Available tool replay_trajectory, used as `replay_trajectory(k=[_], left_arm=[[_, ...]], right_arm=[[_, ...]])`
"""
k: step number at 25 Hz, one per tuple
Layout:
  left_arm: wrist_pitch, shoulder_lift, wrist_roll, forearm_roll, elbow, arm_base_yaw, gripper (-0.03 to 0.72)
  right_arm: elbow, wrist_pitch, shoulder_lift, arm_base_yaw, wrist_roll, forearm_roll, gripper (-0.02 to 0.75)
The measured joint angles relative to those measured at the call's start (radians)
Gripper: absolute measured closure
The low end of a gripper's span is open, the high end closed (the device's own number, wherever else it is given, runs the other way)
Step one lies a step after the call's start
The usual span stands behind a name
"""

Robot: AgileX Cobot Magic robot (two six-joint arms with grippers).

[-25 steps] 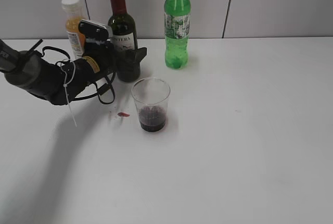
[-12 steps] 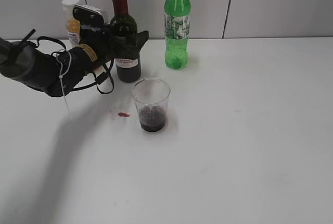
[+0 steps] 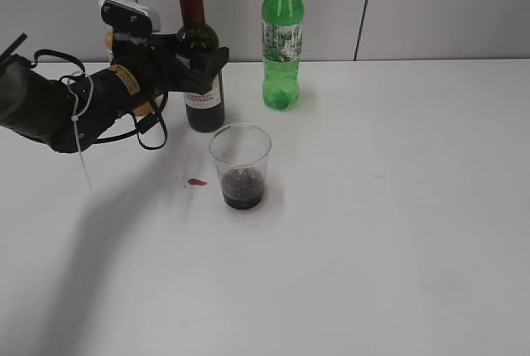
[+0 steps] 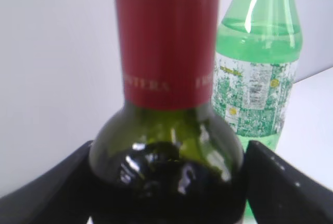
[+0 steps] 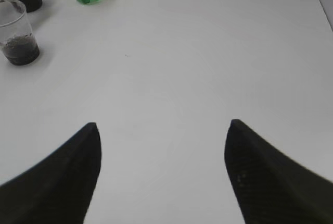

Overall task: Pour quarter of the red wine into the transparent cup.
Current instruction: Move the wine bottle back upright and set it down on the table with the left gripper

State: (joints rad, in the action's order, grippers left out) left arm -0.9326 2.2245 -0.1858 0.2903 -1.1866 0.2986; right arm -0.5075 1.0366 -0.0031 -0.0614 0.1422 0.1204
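The red wine bottle stands upright on the white table near the back wall. Its maroon neck foil shows in the upper middle of the left wrist view. My left gripper is open, with a finger on each side of the bottle's shoulder; a narrow gap shows at the right finger. The transparent cup stands just in front of the bottle with dark red wine in its bottom. It also shows in the right wrist view. My right gripper is open and empty over bare table, far from both, and is outside the exterior view.
A green soda bottle stands to the right of the wine bottle. An orange juice bottle is mostly hidden behind my left arm. A small red spill lies left of the cup. The wall runs close behind the bottles.
My left gripper has risen along the wine bottle from its lower body to its shoulder, and the arm has lifted. The bottle has stayed on the table. The cup has not moved.
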Motion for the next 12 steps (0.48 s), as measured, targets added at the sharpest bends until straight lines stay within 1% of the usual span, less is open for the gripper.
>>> replay_trajectory(k=[12], left_arm=[[-0.023, -0.095, 0.005, 0.012, 0.132, -0.022, 0.043]], right_arm=[[0.000, 0.000, 0.000, 0.000, 0.000, 0.000, 0.145]])
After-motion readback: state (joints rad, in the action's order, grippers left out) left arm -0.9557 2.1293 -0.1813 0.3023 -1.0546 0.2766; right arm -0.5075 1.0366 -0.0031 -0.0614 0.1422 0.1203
